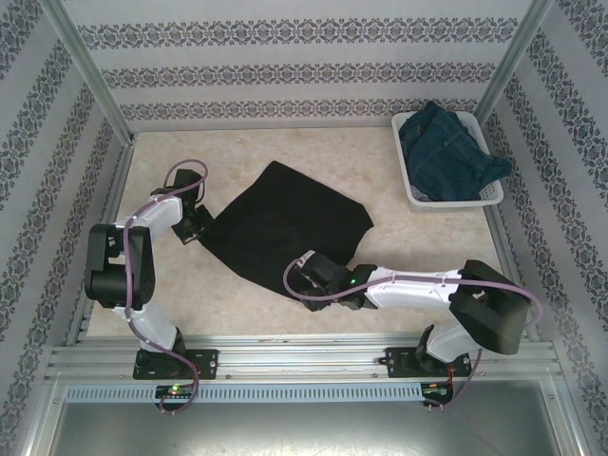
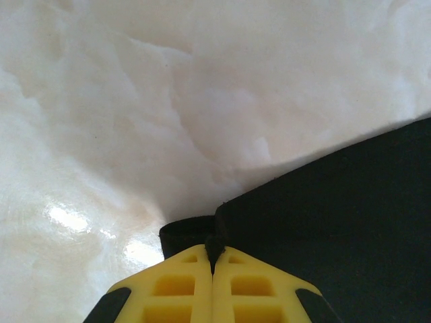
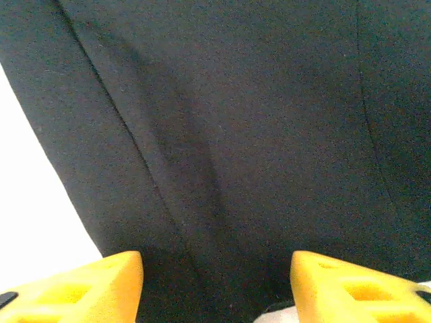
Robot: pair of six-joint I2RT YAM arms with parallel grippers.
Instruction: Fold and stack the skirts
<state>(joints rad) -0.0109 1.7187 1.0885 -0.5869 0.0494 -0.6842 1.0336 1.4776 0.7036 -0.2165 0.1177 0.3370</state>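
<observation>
Cream marbled bench (image 1: pixel 313 147), glossy, with bright glare patches in the left wrist view. Walls (image 1: pixel 285 57) on three sides, white paper with grey floral bands. Aluminium posts (image 1: pixel 92 76) at the back corners. Slotted metal rail (image 1: pixel 304 359) along the near edge.

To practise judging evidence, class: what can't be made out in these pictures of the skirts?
Top view: how many denim skirts the white basket holds; they lie bunched together.
Left wrist view: how much black skirt sits between the shut left fingers; the fingers hide it.
Right wrist view: whether the open right fingers touch the black skirt; the bottom edge cuts them off.
</observation>
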